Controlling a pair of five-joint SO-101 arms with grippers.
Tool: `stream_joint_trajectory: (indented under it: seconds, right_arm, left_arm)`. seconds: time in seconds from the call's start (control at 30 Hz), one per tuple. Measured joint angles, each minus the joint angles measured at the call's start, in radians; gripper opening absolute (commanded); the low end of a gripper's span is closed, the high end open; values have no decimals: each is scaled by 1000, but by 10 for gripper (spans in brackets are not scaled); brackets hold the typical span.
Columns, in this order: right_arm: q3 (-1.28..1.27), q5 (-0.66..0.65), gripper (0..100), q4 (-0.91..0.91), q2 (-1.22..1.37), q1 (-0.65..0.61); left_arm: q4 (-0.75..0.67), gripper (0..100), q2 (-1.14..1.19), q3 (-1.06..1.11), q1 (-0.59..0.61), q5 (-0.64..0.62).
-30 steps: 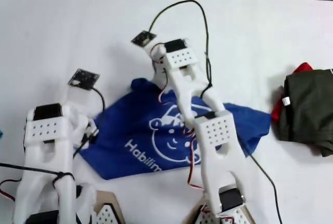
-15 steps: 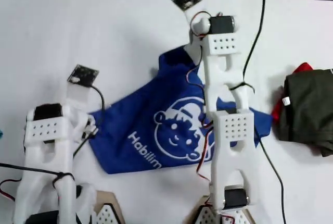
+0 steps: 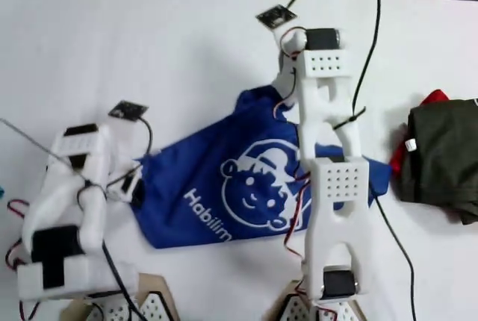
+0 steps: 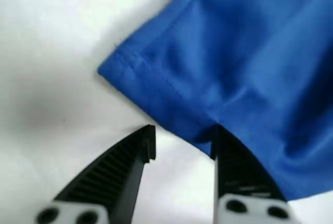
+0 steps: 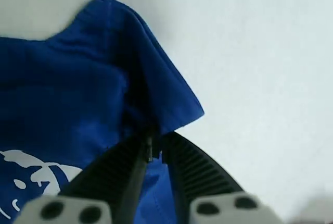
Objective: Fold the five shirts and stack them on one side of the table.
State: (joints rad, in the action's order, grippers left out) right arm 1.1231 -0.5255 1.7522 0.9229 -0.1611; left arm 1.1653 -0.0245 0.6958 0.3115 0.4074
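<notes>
my right gripper (image 5: pixel 154 148), arm stretched forward, is clamped on a fold of the blue shirt (image 3: pixel 239 187), whose white cartoon face and lettering lie just behind it; my left gripper (image 4: pixel 182 143), jaws apart, straddles the shirt's hem.

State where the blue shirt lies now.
High view: the blue shirt lies mid-table, left of the folded pile, far corner in the right gripper, left corner at the left gripper.
</notes>
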Motion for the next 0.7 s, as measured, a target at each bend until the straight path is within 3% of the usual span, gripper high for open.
stream_joint_trajectory:
  seconds: [0.27,0.4,0.7]
  right_arm:
    - [44,0,20,0,-198,-40]
    - [-49,0,20,0,-353,-72]
    - [-307,-28,20,2,-575,-94]
  left_arm:
    - [133,195,40,-213,-2,-26]
    - [206,195,41,-293,-2,-26]
    - [183,196,54,-311,-2,-26]
